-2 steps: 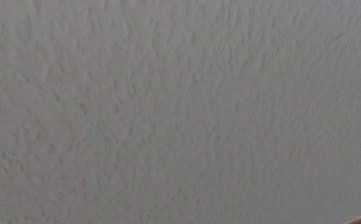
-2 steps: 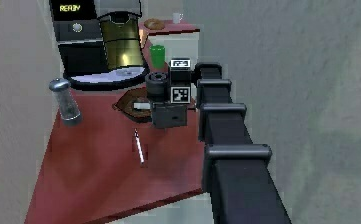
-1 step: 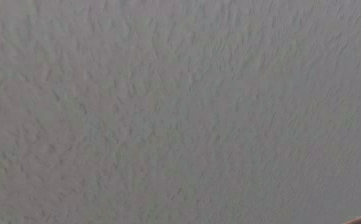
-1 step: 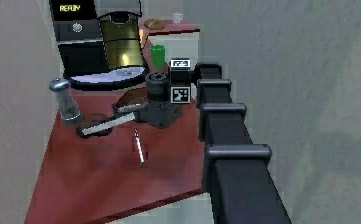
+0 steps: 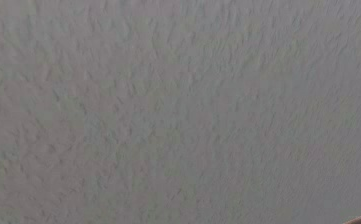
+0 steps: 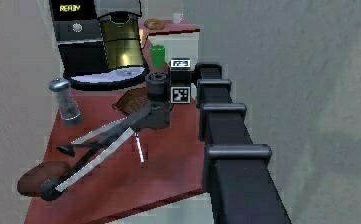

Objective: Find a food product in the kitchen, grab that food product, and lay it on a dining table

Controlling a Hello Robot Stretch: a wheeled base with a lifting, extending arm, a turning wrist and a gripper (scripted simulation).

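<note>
A red tabletop lies in the arm side view. My arm reaches over it from the bottom edge. The gripper points toward the table's lower left corner with its thin fingers stretched out. A brown rounded lump, maybe a food item, lies on the table at the fingertips. I cannot tell whether the gripper holds anything. A flat brown thing lies on the table behind the gripper's body.
A black coffee machine stands at the table's far side, with a grey shaker in front of it. A green cup and a white box stand further right. A grey textured wall faces the forward view.
</note>
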